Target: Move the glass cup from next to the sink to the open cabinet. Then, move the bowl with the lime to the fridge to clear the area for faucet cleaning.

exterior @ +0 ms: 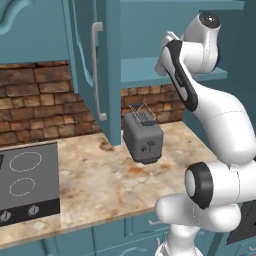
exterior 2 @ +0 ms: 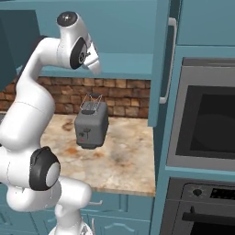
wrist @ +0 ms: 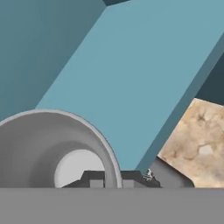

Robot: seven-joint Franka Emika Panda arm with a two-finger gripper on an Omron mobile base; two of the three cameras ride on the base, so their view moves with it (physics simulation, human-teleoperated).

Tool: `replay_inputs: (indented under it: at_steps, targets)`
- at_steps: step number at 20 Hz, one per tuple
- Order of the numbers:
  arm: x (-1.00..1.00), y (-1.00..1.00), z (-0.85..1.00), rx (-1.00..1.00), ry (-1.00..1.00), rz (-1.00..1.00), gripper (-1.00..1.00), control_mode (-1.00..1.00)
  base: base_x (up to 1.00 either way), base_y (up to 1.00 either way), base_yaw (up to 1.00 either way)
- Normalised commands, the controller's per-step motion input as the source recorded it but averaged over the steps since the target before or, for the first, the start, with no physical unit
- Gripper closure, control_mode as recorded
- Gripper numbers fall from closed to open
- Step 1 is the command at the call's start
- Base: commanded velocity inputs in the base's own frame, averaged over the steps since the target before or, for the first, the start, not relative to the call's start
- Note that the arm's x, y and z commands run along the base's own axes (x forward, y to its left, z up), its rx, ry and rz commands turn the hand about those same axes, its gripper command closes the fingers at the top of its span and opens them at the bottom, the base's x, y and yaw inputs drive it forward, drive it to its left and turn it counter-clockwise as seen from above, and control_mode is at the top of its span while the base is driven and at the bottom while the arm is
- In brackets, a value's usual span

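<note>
The glass cup (wrist: pixel 52 153) hangs just above the open cabinet's shelf (wrist: pixel 144 78), rim toward the hand camera, with the gripper (wrist: pixel 111 179) pinched together on its rim wall. It looks light, rigid, slick and breakable, so a hold across the thin rim seems right, with a gentle set-down. Below the shelf, on the counter (exterior: pixel 100 175), stands 1 toaster (exterior: pixel 143 137). Counted: 1 cup, 1 toaster, 2 open cabinet doors (exterior: pixel 100 65), 2 stove rings (exterior: pixel 24 172).
</note>
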Motion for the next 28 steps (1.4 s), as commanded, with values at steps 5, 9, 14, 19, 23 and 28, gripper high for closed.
replay_inputs:
  at_steps: [5, 9, 14, 19, 23, 28]
  targets:
    - [0.45, 0.19, 0.18, -0.14, -0.23, -0.01, -1.00, -1.00, 0.00, 0.00, 0.00]
    - [0.46, 0.03, 0.09, -0.04, -0.07, -0.03, -1.00, -1.00, 0.00, 0.00, 0.00]
    - [-0.32, 0.00, 0.11, 0.00, -0.05, -0.01, -1.00, -1.00, 0.00, 0.00, 0.00]
    - [-1.00, -0.02, 0.44, -0.01, -0.46, 0.00, -1.00, -1.00, 0.00, 0.00, 0.00]
    - [-1.00, -0.13, 0.04, -0.01, -0.61, 0.00, -1.00, -1.00, 0.00, 0.00, 0.00]
    - [-1.00, -0.22, -0.89, -0.03, -0.15, 0.00, -1.00, -1.00, 0.00, 0.00, 0.00]
